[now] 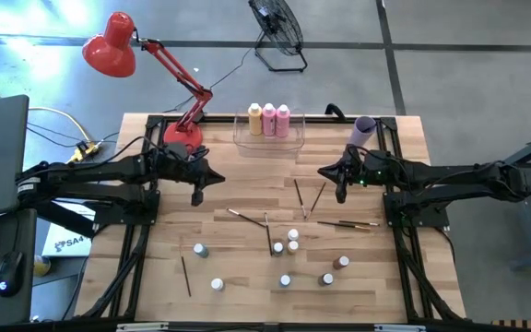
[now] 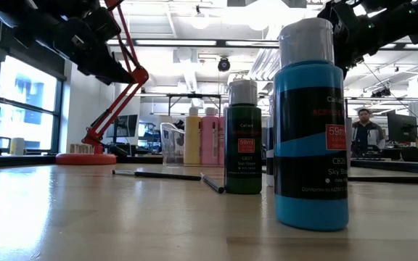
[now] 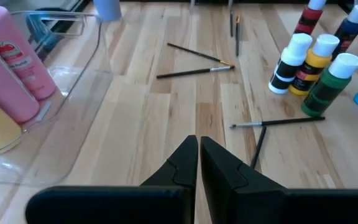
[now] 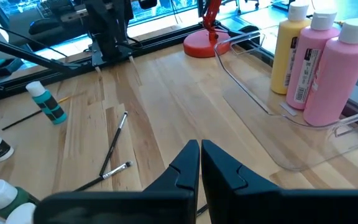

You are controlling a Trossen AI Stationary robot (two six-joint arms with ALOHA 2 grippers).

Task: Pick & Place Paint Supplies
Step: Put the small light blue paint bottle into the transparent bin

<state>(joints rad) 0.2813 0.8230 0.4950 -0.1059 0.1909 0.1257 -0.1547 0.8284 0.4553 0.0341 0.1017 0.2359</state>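
Three taller paint bottles (image 1: 268, 119), one yellow-orange and two pink, stood upright side by side inside the clear plastic bin (image 1: 243, 140) at the upper centre of the high view. The tiny white-capped bottles (image 1: 292, 236) were scattered over the lower middle of the counter (image 1: 247, 267): a tight cluster of three near the centre, others spread apart toward the lower left and lower right. In the low view a sky-blue one (image 2: 312, 130) and a dark green one (image 2: 243, 141) stood closest to the camera, labels facing it. Thin paintbrushes (image 1: 300, 197) lay flat between the bin and the small bottles, two crossing near each other just right of centre, two long ones side by side pointing right, and one alone at the lower left.

The left pincer (image 1: 197, 195) hung over the counter left of centre, its fingers clenched together and grasping nothing. The right pincer (image 1: 341, 193) hung right of centre, likewise clenched and empty, near the crossed brushes without touching them. A lilac cup (image 1: 364, 129) stood at the upper right, a red desk lamp (image 1: 111, 46) at the upper left.
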